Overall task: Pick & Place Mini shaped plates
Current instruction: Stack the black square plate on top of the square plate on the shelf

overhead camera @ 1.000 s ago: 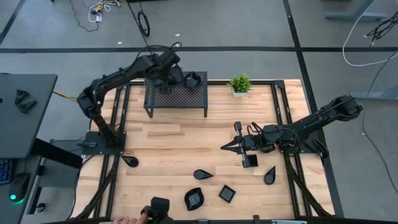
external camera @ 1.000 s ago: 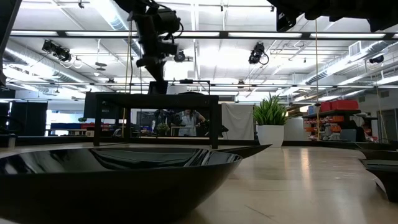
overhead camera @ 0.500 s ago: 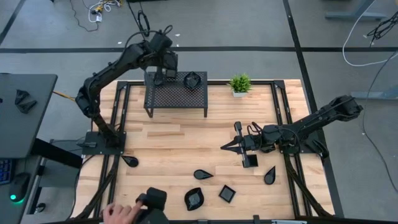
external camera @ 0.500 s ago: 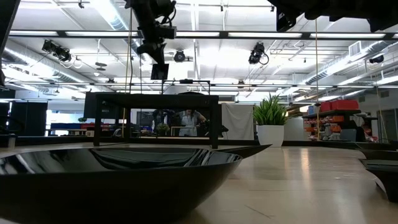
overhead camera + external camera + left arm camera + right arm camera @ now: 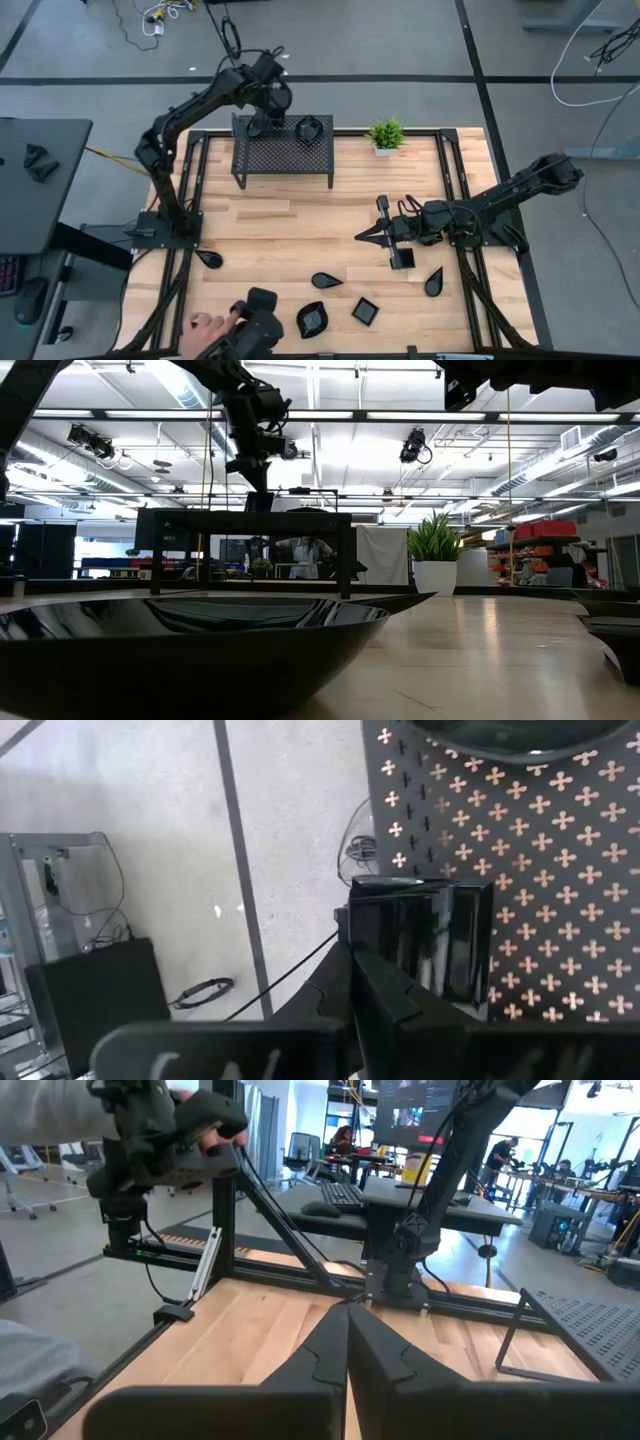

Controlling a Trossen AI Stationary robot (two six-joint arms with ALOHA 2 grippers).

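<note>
In the high view the left gripper [image 5: 262, 124] hangs over the far-left corner of the black mesh rack [image 5: 283, 155], at the upper middle of the frame. Its left wrist view shows the jaws pinched tight on a square mini plate [image 5: 420, 940], held above the perforated rack top [image 5: 560, 860]. Another mini plate with a wavy rim [image 5: 309, 128] sits on the rack, just right of that gripper.

The right gripper [image 5: 362, 237] rests low over the wooden table [image 5: 290, 235], right of centre, jaws closed with nothing between them (the right wrist view shows bare wood ahead, with the left arm and the lab beyond).

More black plates lie across the lower part of the frame: a square one [image 5: 403, 259] just beside the right gripper, teardrops at [image 5: 433, 282], [image 5: 325, 281] and [image 5: 208, 258], a rounded one [image 5: 312, 319] and a square one [image 5: 365, 311].

A person's hand [image 5: 205, 328] grips a black controller [image 5: 258, 318] at the bottom edge. A small green potted plant [image 5: 385, 135] stands right of the rack.
</note>
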